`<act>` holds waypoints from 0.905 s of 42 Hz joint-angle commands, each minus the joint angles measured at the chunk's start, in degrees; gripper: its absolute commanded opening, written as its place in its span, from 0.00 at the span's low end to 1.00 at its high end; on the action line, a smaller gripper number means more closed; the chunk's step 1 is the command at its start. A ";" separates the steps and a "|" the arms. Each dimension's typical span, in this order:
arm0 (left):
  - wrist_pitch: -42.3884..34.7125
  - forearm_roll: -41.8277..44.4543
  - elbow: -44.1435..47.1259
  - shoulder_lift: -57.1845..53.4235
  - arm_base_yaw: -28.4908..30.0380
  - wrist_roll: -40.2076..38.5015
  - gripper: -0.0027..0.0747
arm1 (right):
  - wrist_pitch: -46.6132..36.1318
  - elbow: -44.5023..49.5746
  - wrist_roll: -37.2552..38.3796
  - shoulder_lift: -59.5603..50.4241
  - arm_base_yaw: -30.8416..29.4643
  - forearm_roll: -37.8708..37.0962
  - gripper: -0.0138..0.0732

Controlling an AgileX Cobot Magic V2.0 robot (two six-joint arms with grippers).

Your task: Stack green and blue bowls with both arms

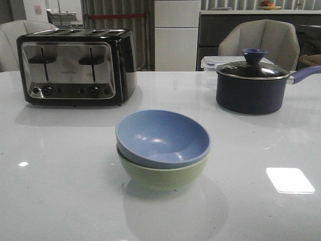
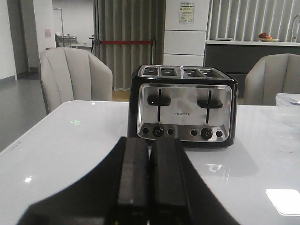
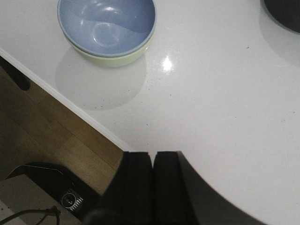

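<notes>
Blue bowl [image 3: 107, 24] nested in green bowl [image 3: 123, 57], well apart from closed right fingers [image 3: 139, 183].

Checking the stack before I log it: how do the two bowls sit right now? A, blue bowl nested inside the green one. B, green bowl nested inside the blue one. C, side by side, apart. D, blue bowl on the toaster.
A: the blue bowl sits slightly tilted inside the green bowl, on the table in front of the toaster.

blue bowl [image 1: 163, 138] — dusty matte, round, nested slightly tilted inside green bowl [image 1: 165, 173] | green bowl — pale sage, upright on white table | pair well clear of both closed jaws
</notes>
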 commanded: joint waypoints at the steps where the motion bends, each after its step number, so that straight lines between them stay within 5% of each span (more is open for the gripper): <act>1: -4.99 -0.55 0.19 -1.20 -0.07 -0.08 0.15 | -3.18 -1.55 -0.03 0.09 -0.47 -0.96 0.22; 12: -4.99 -0.55 0.19 -1.20 -0.07 -0.08 0.15 | -4.08 -0.78 -0.03 -1.19 -2.45 -3.51 0.22; 27: -4.99 -0.55 0.19 -1.20 -0.07 -0.08 0.15 | -36.68 23.19 -0.03 -23.45 -25.87 -3.53 0.22; 38: -4.99 -0.55 0.19 -1.20 -0.07 -0.08 0.15 | -45.88 35.38 -0.03 -35.48 -34.20 2.68 0.22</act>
